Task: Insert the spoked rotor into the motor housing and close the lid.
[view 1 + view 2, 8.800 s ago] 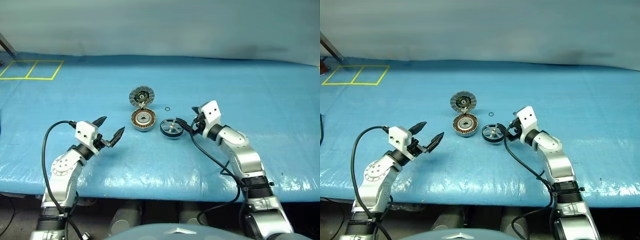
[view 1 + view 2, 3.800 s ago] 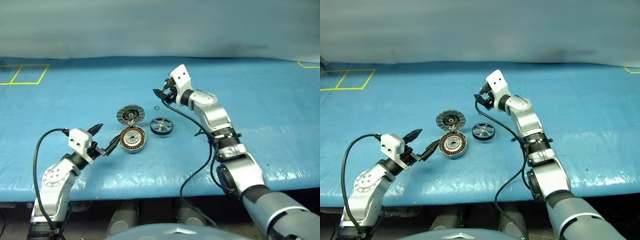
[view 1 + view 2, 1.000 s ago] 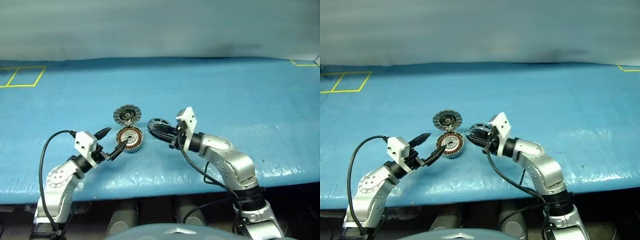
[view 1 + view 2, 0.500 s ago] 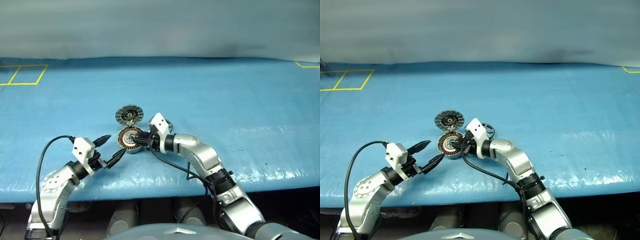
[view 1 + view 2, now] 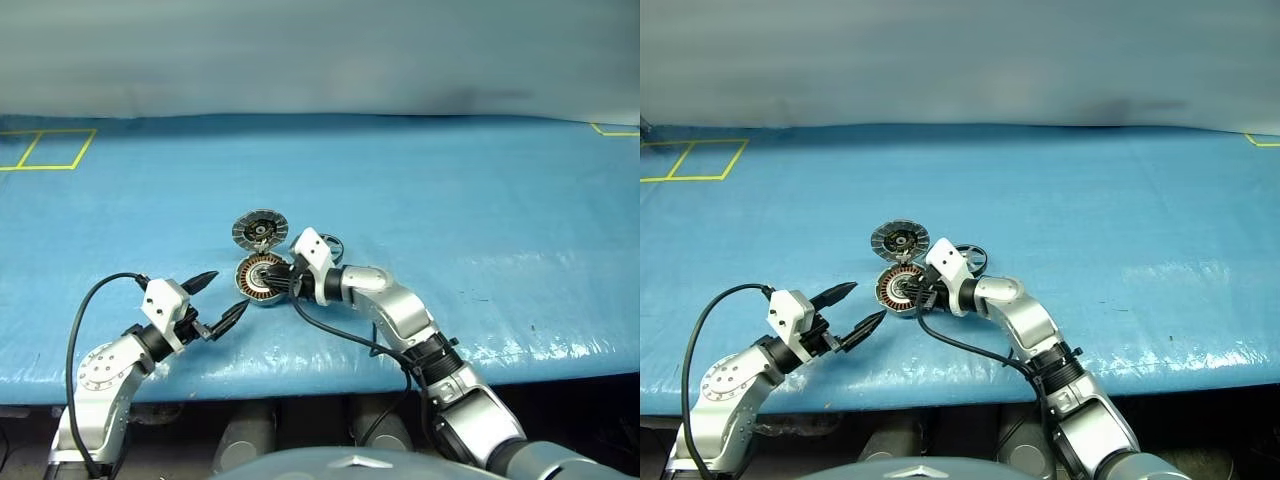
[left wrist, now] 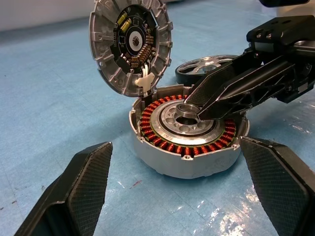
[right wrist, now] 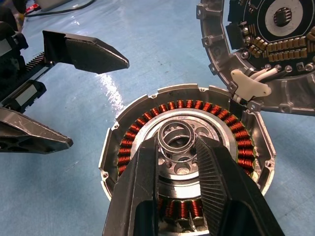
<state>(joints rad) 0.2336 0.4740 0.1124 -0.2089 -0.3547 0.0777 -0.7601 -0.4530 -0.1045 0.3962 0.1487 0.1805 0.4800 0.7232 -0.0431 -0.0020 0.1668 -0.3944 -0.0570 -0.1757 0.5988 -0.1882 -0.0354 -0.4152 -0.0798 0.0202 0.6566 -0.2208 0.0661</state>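
While poised over the motor housing (image 7: 184, 162) on the blue table (image 5: 480, 200), right gripper (image 7: 178, 142) pinching a small silver ring (image 7: 177, 136) above the centre hub. Left gripper (image 5: 215, 297) spread wide, empty, just beside the housing. Lid (image 6: 130, 44) hinged up at the far edge, ribbed inner face showing. Spoked rotor (image 6: 204, 64) flat on the table behind the housing. No legible writing or brand marks.

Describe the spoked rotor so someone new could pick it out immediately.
On the blue table, find the open motor housing with copper windings. The spoked rotor lies flat just behind it, beyond the right gripper. Unlike the ribbed lid standing open, it is a dark-rimmed wheel with silver spokes.
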